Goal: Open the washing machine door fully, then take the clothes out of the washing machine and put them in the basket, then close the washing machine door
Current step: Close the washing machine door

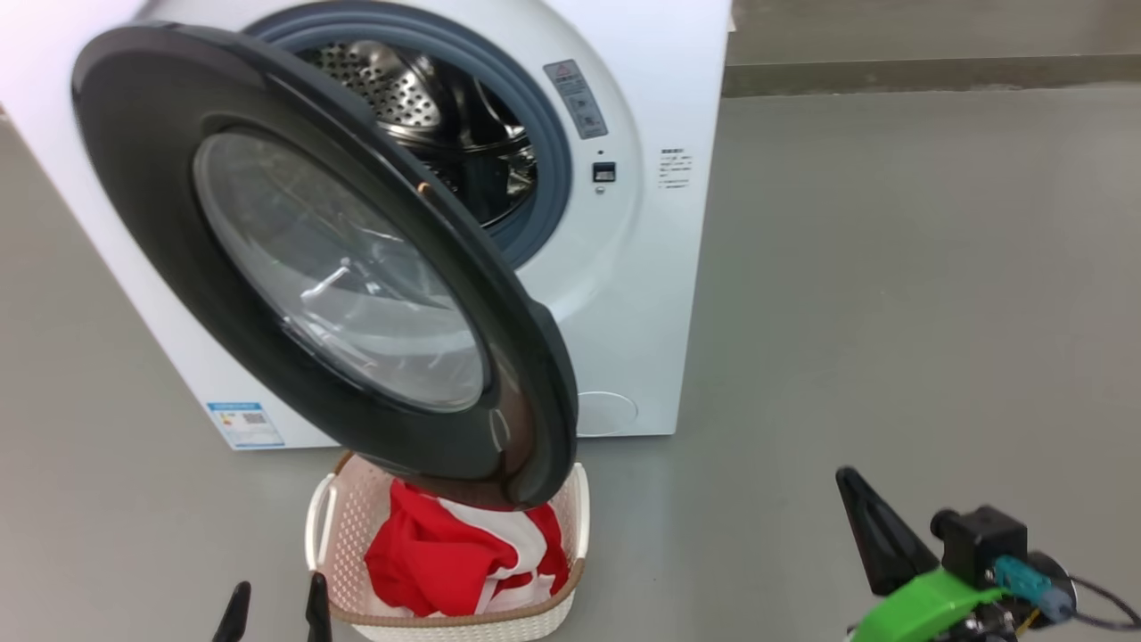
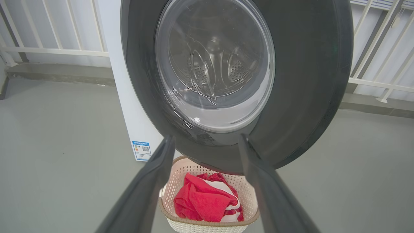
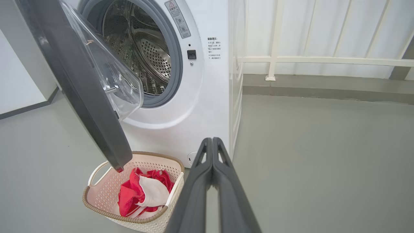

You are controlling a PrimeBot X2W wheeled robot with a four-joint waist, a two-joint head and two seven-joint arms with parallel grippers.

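Facing the washer [image 1: 642, 294] on a smooth grey floor [image 1: 891, 267], with white railing [image 3: 323, 60] on a low kerb [image 3: 323, 87] behind. Door [image 1: 526, 357] swung open above the basket [image 1: 339, 526], set on the floor just before the washer, clothes [image 1: 437, 557] inside. Left gripper [image 1: 278, 586] spread wide, empty; right gripper [image 3: 212, 139] pinched together on nothing.

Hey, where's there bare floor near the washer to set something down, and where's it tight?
Free: grey floor right of the white front-loading washing machine, and the strip left of the cream perforated plastic basket. Crowded: in front of the machine, where the open black-rimmed round glass door overhangs the basket holding red-and-white fabric clothes.
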